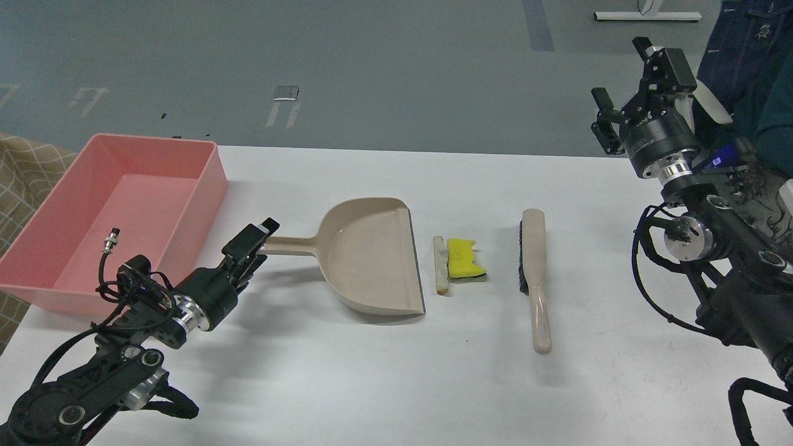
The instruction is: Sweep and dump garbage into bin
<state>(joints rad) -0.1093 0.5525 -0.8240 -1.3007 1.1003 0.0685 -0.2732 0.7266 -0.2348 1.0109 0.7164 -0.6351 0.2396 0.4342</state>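
Garbage sits on the white table point(347, 384) btwn dustpan point(372, 257) mouth and brush point(535, 272): yellow sponge piece point(463, 259), notched, dark green backing, touching a thin pale wedge point(440, 265). Both lie well right of your left gripper point(255, 243); its fingers are at the dustpan handle tip. Smooth pink bin point(118, 217) is just left of those fingers. Right gripper point(622, 96) is raised, fingers spread, holding nothing. Your wrist hides part of the bin's near wall.
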